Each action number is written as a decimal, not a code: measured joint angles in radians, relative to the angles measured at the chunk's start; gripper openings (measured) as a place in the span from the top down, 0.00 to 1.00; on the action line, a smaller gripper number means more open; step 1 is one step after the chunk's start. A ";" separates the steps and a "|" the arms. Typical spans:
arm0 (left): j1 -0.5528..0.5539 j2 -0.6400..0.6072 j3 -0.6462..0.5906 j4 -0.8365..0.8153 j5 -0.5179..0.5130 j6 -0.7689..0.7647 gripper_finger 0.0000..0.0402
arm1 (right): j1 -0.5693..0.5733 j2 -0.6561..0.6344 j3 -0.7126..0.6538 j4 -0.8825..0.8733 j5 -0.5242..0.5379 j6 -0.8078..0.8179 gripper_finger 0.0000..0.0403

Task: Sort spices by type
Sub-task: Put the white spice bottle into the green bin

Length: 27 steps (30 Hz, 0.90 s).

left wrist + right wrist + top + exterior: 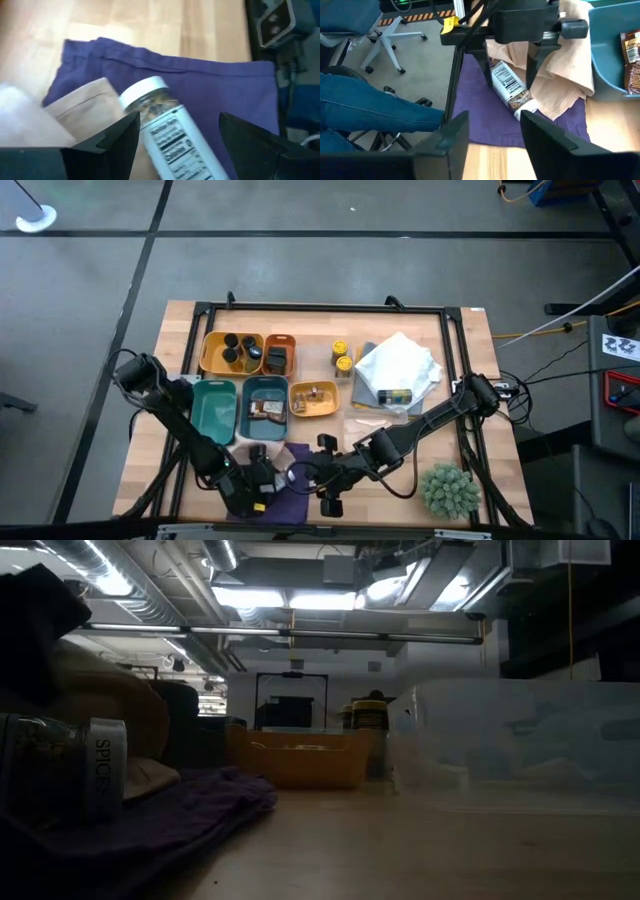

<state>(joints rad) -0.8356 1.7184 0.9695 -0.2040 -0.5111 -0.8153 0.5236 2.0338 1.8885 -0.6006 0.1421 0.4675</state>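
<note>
A spice jar (167, 132) with a white cap and a printed label lies on its side on a purple cloth (210, 85), partly over a tan cloth. My left gripper (177, 137) is open at the table's near edge (255, 480), pointing down, one finger on each side of the jar's body. The right wrist view shows the same jar (510, 87) between those fingers. My right gripper (495, 135) is open too and hovers just right of the cloth (308, 475), facing the jar and touching nothing. The low view shows the jar (70, 775) lying on the cloth.
Farther back stand a yellow tray (208, 355) with black-capped jars, an orange tray (280, 340), two teal trays (212, 408), a small yellow tray (313, 410), yellow-capped jars (342, 356) and a white plastic bag (398, 368). A spiky green plant (448, 488) sits near right. A person's legs (365, 107) are beyond the near edge.
</note>
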 joint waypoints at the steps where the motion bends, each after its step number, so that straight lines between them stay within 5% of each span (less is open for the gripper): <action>1: 0.000 0.000 0.000 -0.007 -0.009 -0.017 0.37 | 0.000 0.000 0.000 0.000 0.002 0.000 0.54; 11: 0.000 0.023 0.000 -0.048 -0.012 -0.086 0.37 | 0.000 0.000 0.000 0.000 0.006 0.000 0.39; 27: -0.003 0.070 0.001 0.006 0.058 -0.099 0.37 | 0.000 0.000 0.000 0.001 0.008 -0.001 0.38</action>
<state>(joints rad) -0.8387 1.7886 0.9703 -0.1978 -0.4530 -0.9140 0.5232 2.0342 1.8881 -0.5999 0.1497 0.4667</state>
